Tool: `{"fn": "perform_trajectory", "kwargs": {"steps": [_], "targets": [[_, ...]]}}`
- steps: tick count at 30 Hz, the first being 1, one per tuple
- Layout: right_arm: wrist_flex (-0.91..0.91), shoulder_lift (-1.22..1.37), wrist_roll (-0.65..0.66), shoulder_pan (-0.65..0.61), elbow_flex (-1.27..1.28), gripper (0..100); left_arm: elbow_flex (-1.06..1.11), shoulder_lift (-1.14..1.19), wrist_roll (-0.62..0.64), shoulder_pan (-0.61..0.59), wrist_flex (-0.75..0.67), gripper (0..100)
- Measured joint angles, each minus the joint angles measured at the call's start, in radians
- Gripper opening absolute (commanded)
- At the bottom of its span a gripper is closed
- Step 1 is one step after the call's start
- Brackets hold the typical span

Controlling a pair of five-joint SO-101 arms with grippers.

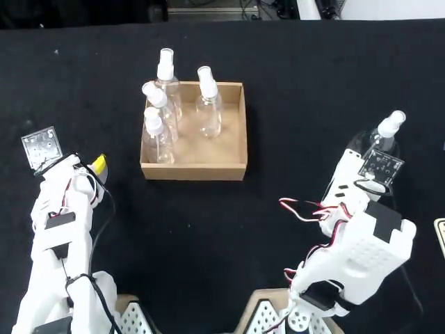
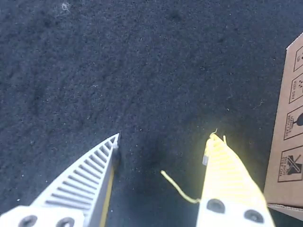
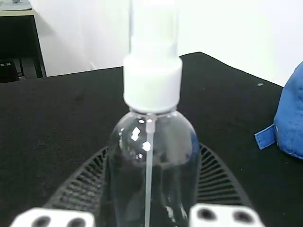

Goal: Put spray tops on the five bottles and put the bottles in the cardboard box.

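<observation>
Bottle five (image 1: 384, 141), spray top fitted, was clamped in the right claw (image 3: 152, 156) at the right of the surface (image 1: 313, 62), well apart from the cardboard box (image 1: 195, 171). It was gripped by the body, presumably to keep the top clear for carrying. Left claw (image 2: 164, 138) was spread apart and empty just beside the box, apparently idle. Count: five bottles, all topped. Four bottles (image 1: 208, 108) stood inside the one box.

Matt black cloth covers the desk (image 1: 292, 83). The cardboard box (image 1: 195, 170) is dull brown; the bottle (image 3: 151, 161) is clear glossy plastic, its spray top (image 3: 152, 80) smooth white.
</observation>
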Motion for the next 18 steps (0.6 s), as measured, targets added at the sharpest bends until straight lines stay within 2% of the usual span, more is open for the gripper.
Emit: {"fn": "perform_trajectory", "kwargs": {"steps": [5, 18], "targets": [[0.000, 0.000, 0.000, 0.000, 0.000, 30.1, 0.000, 0.000, 0.000, 0.000, 0.000, 26], [-0.003, 0.000, 0.000, 0.000, -0.003, 28.6, 0.000, 0.000, -0.002, 0.000, 0.000, 26]]}}
